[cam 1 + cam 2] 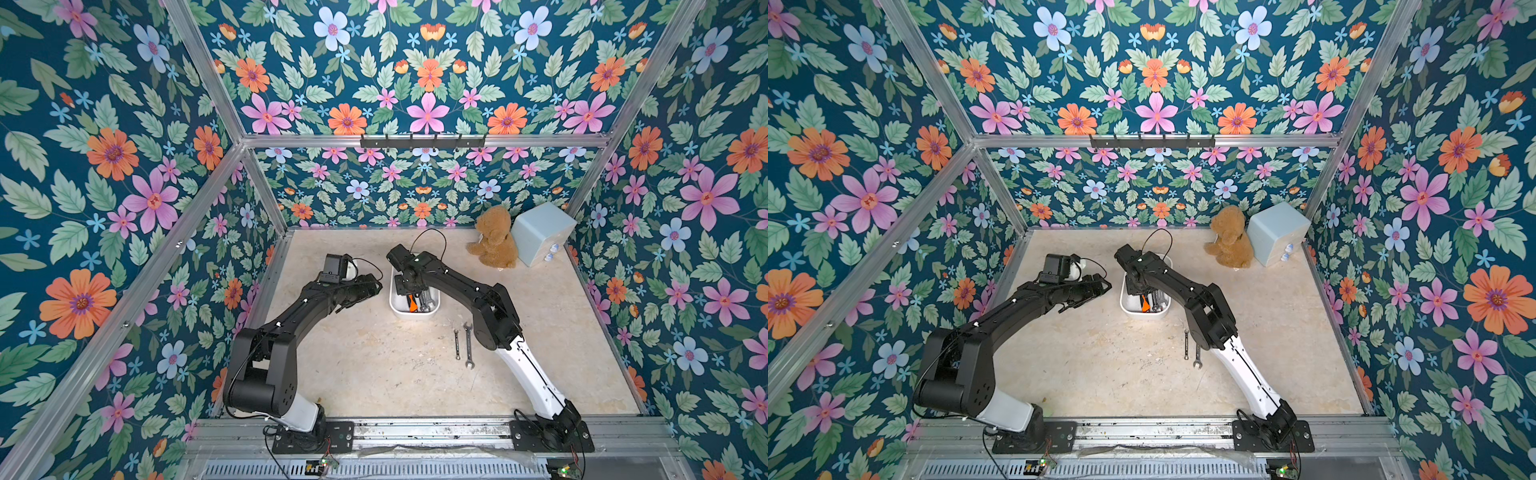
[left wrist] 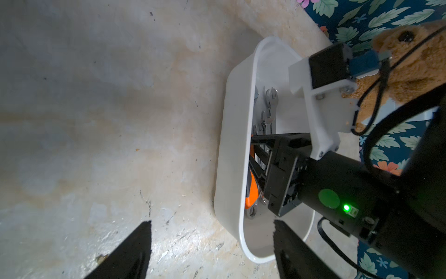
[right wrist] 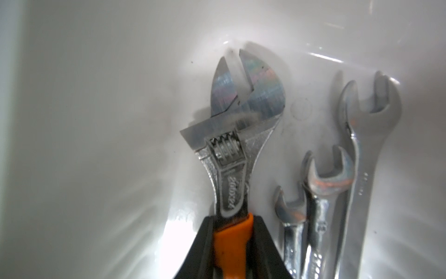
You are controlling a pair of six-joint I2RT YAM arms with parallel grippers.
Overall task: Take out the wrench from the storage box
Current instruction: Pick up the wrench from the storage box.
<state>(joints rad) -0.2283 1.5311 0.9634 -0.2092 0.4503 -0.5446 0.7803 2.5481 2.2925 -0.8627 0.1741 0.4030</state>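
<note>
Wrench (image 3: 241, 145) with the orange grip lies inside the white storage box (image 3: 96, 120), its steel head close to where the floor curves up into a wall. My right gripper (image 3: 233, 224) is down in the box, and its two black fingers (image 3: 200, 244) are pressed against either side of that orange grip, pinching it. Just beside the wrench, on the same white floor, lie three open-ended spanners (image 3: 325, 183), side by side and roughly parallel to it, with their forked heads stepped one past the next. In both top views the storage box (image 1: 392, 301) (image 1: 1123, 301) stands near the middle of the pale table (image 1: 374, 374), with my right arm reaching over it. A bit of the orange grip shows at the end of the box nearer my bases. My left gripper (image 2: 212, 224) hangs just beside the box over bare table, its fingers spread wide with nothing between them. Two more spanners (image 1: 468, 345) lie on the table nearer the front, beside my right arm and apart from the box. In the far right corner a brown teddy bear (image 1: 494, 239) sits against a pale blue box (image 1: 540, 232)
</note>
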